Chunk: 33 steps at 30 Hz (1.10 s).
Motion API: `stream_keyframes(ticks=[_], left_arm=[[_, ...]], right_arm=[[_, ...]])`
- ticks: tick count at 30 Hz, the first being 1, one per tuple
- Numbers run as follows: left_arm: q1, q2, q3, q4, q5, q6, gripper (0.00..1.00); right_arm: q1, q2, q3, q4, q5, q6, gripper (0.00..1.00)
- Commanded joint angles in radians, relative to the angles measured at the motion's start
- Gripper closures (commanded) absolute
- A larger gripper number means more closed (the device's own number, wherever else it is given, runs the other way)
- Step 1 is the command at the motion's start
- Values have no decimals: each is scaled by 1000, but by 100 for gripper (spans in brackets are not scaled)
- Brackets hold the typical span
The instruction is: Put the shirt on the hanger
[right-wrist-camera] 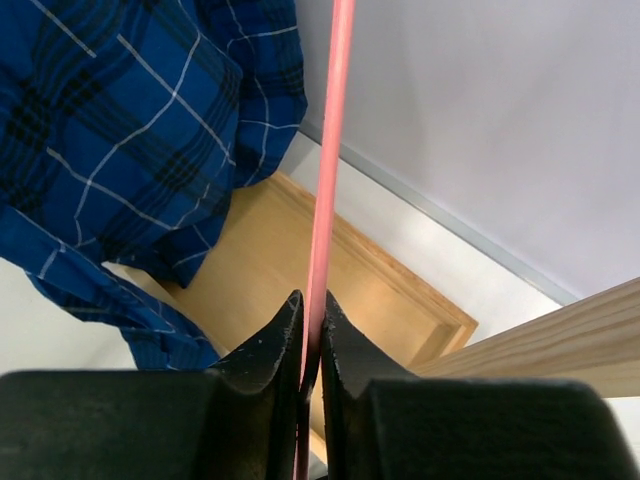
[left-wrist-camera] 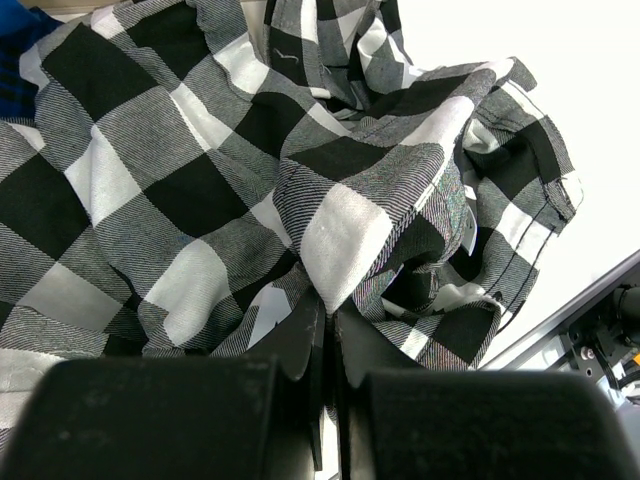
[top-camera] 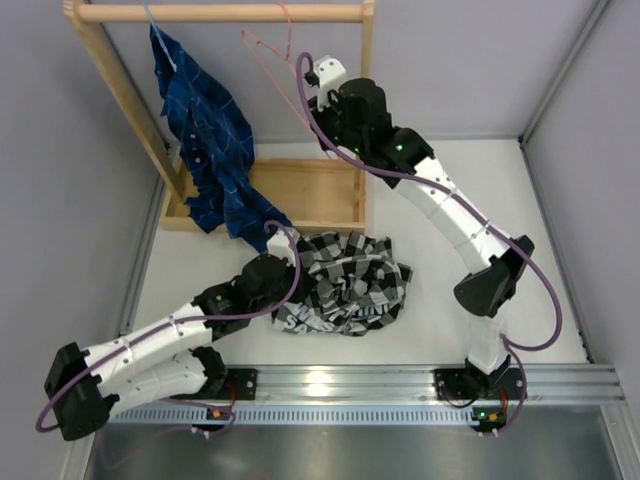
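The black-and-white checked shirt (top-camera: 345, 280) lies crumpled on the table in front of the rack, white lettering showing at its near edge. My left gripper (top-camera: 288, 272) is shut on a fold of the shirt (left-wrist-camera: 250, 190) at its left side. The thin pink wire hanger (top-camera: 275, 60) hangs by its hook from the wooden rail at the back. My right gripper (top-camera: 322, 90) is shut on the hanger's wire (right-wrist-camera: 326, 180), which runs straight up between the jaws in the right wrist view.
A wooden rack (top-camera: 225, 13) with a tray base (top-camera: 310, 190) stands at the back left. A dark blue plaid shirt (top-camera: 205, 140) hangs from it on a pale blue hanger and drapes over the base; it also shows in the right wrist view (right-wrist-camera: 130, 130). Grey walls enclose the table.
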Motion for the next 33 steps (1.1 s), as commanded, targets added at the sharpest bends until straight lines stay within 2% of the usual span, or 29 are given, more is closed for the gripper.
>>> stream_keyframes(ticks=[1,2,3,6,11,17,26,29,33], left_arm=[[2,-24,-11,46,14,-6,100],[2,-25,-11,46,13,-6,100],[2,-28,-11,46,11,-5,100],[2,-36,-11,46,10,-5,100],[2,-45,-13,46,10,-5,100],[2,-148,-51,35,-78,-45,100],[2,-220,-45,-8,-112,-37,100],[2,-223,-40,-19,-122,-48,100],[2,-220,-19,-42,-156,-58,100]], right_arm=[[-17,0,50,35,22,41,93],[-20,-1,49,41,31,50,99],[-20,-6,46,53,36,60,100],[-20,-34,6,98,63,130,100],[-25,-81,-48,210,5,184,100],[-40,-109,-52,285,-48,230,100],[-56,-150,-66,323,-88,277,100],[-62,-188,-109,323,-104,284,100],[-77,-297,-283,334,-176,276,100]])
